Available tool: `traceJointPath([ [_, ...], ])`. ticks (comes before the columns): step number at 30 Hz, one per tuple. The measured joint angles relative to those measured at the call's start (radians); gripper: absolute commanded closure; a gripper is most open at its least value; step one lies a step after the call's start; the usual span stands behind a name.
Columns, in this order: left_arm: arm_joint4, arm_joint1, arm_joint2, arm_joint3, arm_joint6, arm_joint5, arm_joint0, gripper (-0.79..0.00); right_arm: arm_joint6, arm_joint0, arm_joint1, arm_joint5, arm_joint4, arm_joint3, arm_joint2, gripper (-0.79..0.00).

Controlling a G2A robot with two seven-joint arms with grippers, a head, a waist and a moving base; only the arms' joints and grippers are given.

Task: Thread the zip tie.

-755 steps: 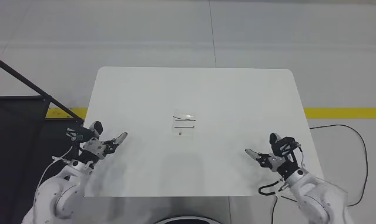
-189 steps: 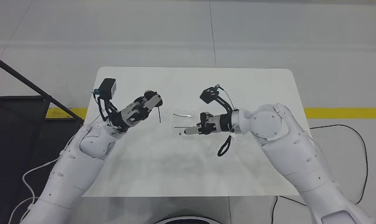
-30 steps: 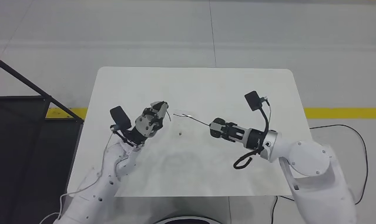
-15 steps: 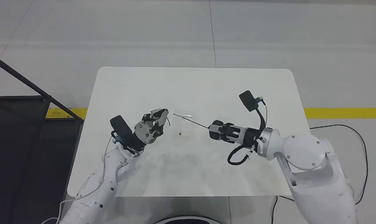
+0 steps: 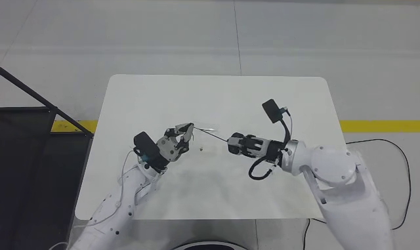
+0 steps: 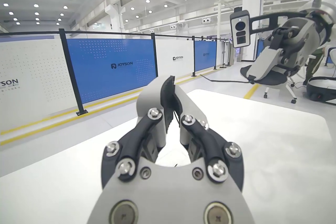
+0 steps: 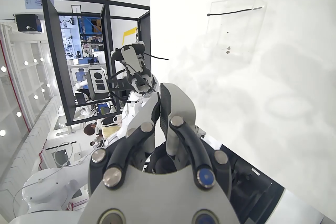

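"What has it got hold of?"

"The right gripper (image 5: 231,143) has its jaws pinched together on a zip tie (image 6: 225,79). It's held up off the table (image 5: 275,105), with the free end aimed across at the left gripper (image 6: 170,88). That one's jaws are pressed together too, on a thin black strap whose tail hangs down from the fingers. That's a second tie."

"So where does it go wrong?"

"At the meeting point, I'd say. The strap is thin and long past the fingers, so the tip will likely sag or wobble and slide past the slot. If it pushes on anyway, the strap could bow sideways, or twist in the pinch."

"And the grippers themselves?"

"They're near each other already. Close the gap carelessly and the fingers could bump, knocking one piece loose. A dropped piece might land by the clear tray (image 7: 233,33), where a spare tie (image 7: 233,11) is lying, and get muddled with it."
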Motion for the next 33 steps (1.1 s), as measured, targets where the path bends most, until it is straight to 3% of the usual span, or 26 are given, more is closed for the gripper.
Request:
traceJointPath([
  [13,0.005,-0.008,0.019,0.023,0.02,0.001,-0.017,0.0,-0.044,0.051,-0.003,0.043,0.018,0.033,-0.047,0.0],
  [33,0.005,-0.008,0.019,0.023,0.02,0.001,-0.017,0.0,-0.06,0.047,0.007,0.044,0.029,0.025,-0.054,0.0],
])
